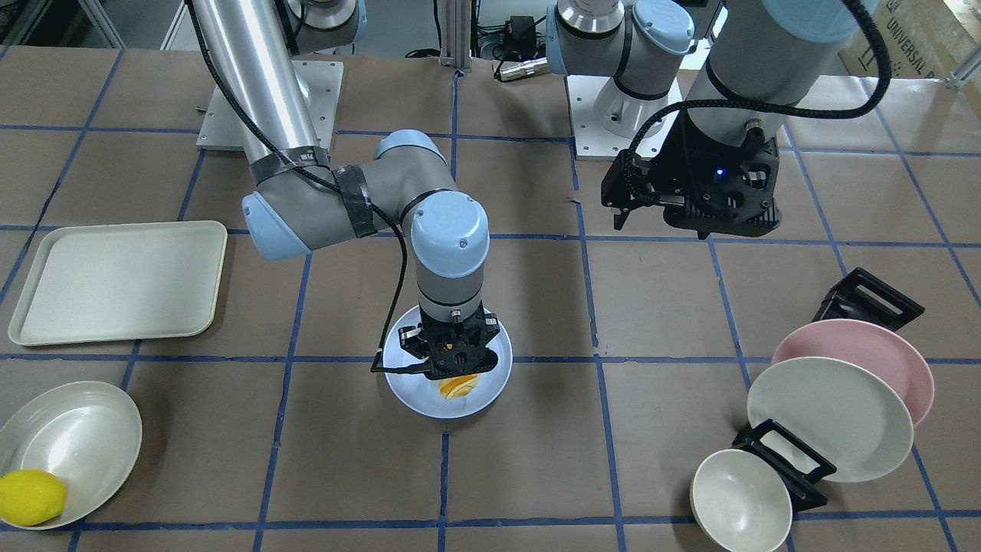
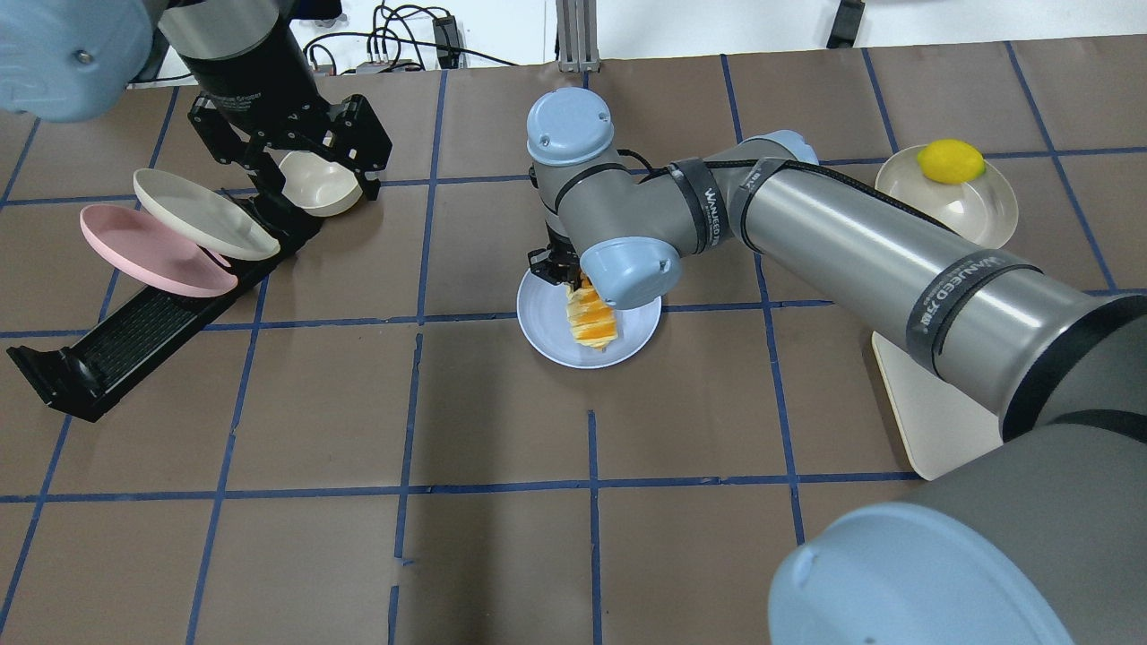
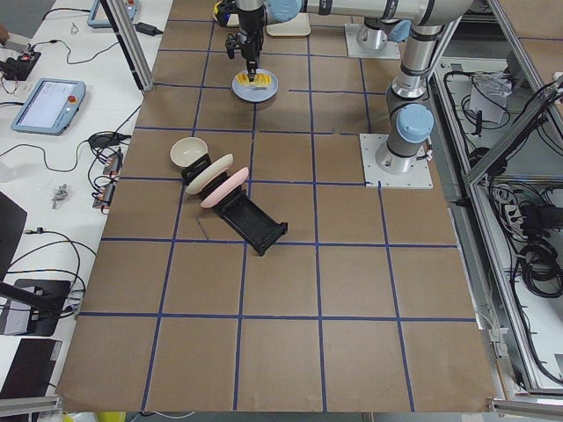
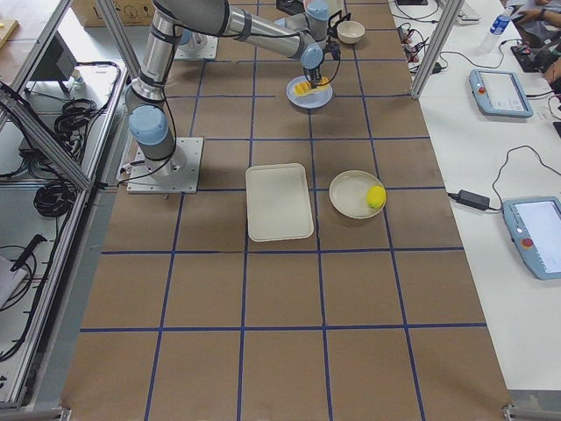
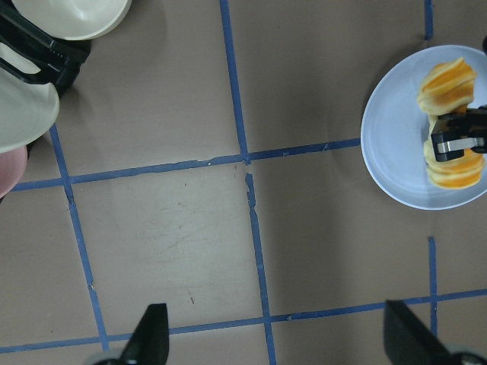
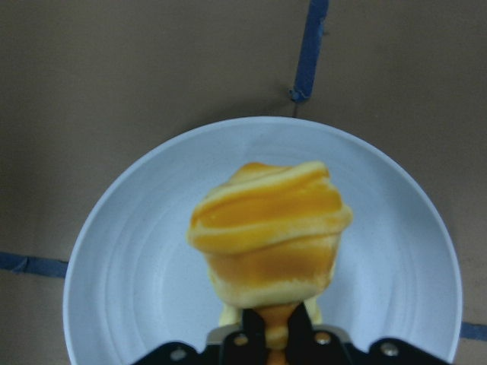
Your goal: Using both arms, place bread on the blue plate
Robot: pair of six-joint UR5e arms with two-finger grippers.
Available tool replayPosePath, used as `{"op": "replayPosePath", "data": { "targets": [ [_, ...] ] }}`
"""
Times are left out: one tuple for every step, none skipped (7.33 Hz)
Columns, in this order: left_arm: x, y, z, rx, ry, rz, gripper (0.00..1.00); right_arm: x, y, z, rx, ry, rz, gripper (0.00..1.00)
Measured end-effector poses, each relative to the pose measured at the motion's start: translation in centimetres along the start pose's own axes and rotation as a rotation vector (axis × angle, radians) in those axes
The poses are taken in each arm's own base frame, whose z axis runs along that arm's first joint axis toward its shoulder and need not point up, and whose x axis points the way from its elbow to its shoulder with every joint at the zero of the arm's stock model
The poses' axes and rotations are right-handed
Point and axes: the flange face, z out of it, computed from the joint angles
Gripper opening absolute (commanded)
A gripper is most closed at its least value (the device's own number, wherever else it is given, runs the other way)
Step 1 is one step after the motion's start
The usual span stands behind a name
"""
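Note:
The striped orange-and-cream bread (image 2: 593, 321) is over the middle of the blue plate (image 2: 542, 313), lying on it or just above it; I cannot tell which. My right gripper (image 1: 457, 376) points straight down and is shut on the bread's middle. The left wrist view shows its fingers (image 5: 456, 141) pinching the bread (image 5: 445, 82) over the plate (image 5: 396, 144). In the right wrist view the bread (image 6: 270, 228) fills the centre of the plate (image 6: 129, 251). My left gripper (image 5: 281, 342) is open and empty, held high near the dish rack, well away from the plate.
A black dish rack (image 2: 134, 331) holds a pink plate and a cream plate, with a small bowl (image 2: 318, 184) beside it, below my left gripper. On my right side are a cream tray (image 1: 115, 280) and a bowl (image 1: 77, 437) with a lemon (image 1: 31, 497).

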Motion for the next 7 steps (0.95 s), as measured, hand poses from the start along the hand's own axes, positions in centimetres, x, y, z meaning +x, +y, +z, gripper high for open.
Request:
{"op": "replayPosePath", "data": {
  "targets": [
    [0.0, 0.0, -0.2, 0.004, -0.004, 0.0, 1.0, 0.0, 0.0, 0.0, -0.001, -0.004, -0.012, 1.0],
    [0.0, -0.1, -0.3, 0.006, -0.007, 0.001, 1.0, -0.1, 0.1, 0.1, -0.004, -0.011, -0.017, 1.0],
    [0.1, -0.1, -0.4, 0.007, -0.007, 0.002, 1.0, -0.2, 0.1, 0.1, -0.006, -0.016, -0.019, 1.0],
    [0.3, -0.1, -0.3, 0.007, -0.004, 0.005, 1.0, 0.0, 0.1, -0.2, -0.006, -0.016, -0.018, 1.0],
    [0.6, 0.0, -0.4, 0.01, -0.003, 0.01, 1.0, 0.4, 0.1, -1.1, -0.005, -0.012, -0.013, 1.0],
    [0.9, 0.2, -0.8, 0.016, -0.005, 0.015, 1.0, 1.1, 0.1, -2.8, -0.002, -0.006, -0.005, 1.0],
    [1.1, 0.4, -1.2, 0.026, -0.007, 0.019, 1.0, 2.5, 0.0, -5.1, 0.011, -0.004, 0.014, 1.0]
  ]
}}
